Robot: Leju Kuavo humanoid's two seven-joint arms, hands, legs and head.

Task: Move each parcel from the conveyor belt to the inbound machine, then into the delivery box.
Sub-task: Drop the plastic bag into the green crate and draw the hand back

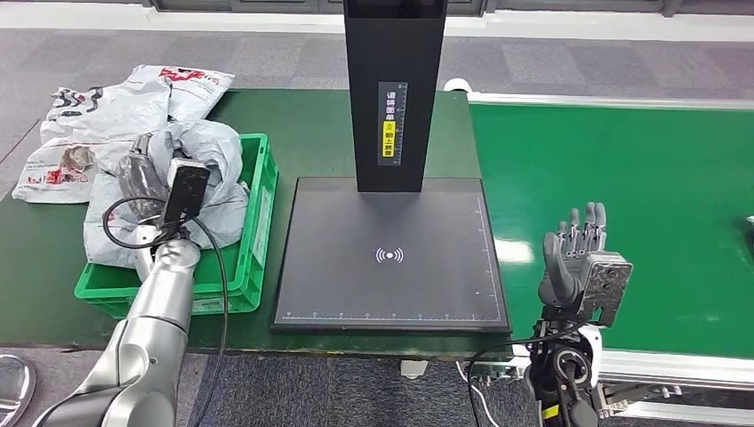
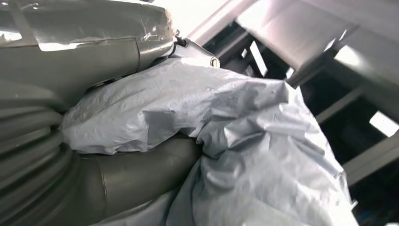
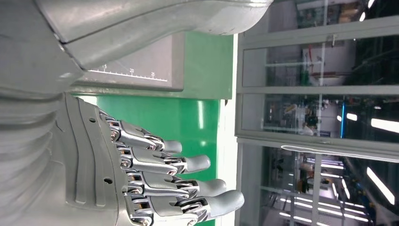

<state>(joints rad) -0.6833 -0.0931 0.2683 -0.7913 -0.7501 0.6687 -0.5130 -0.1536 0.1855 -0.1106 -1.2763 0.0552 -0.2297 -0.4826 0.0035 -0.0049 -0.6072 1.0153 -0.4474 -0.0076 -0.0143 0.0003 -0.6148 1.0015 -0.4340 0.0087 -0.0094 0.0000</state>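
Fingers (image 2: 117,183) of left hand (image 1: 142,173) grip one grey parcel (image 1: 209,151).

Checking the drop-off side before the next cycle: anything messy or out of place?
Yes. Parcels lie on the table beyond the green delivery box rather than inside. The left hand grips a crumpled grey parcel over the box. The right hand is open.

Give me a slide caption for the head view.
Left hand holds a grey parcel over the green delivery box; right hand open.
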